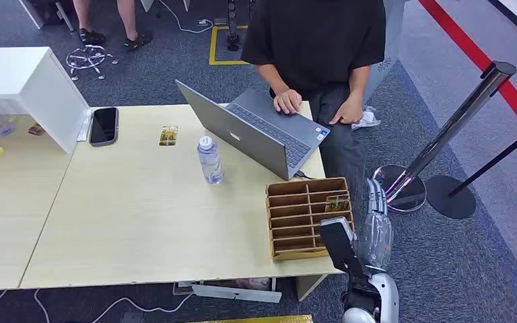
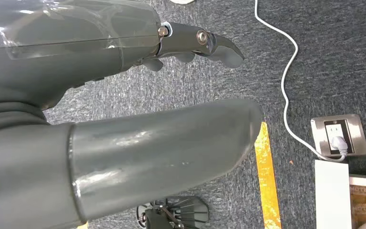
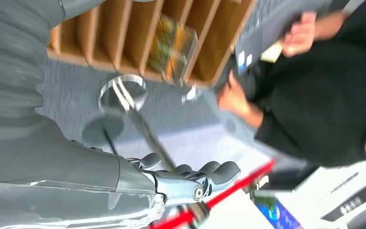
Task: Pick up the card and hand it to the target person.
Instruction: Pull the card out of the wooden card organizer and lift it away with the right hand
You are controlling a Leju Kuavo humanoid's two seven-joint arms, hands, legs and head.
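A small card (image 1: 337, 202) stands on edge in a slot of the wooden organizer (image 1: 289, 222) at the tabletop's (image 1: 141, 222) right front corner, on the organizer's right side toward the seated person (image 1: 316, 40) at the laptop (image 1: 256, 131). It looks thin, light, stiff and probably slick, so a pinch on its exposed upper edge seems best. The right hand (image 1: 375, 198) hangs beside the table's right edge, fingers loosely extended and holding nothing; the left hand (image 2: 190, 45) hangs over the carpet, fingers apart, holding nothing.
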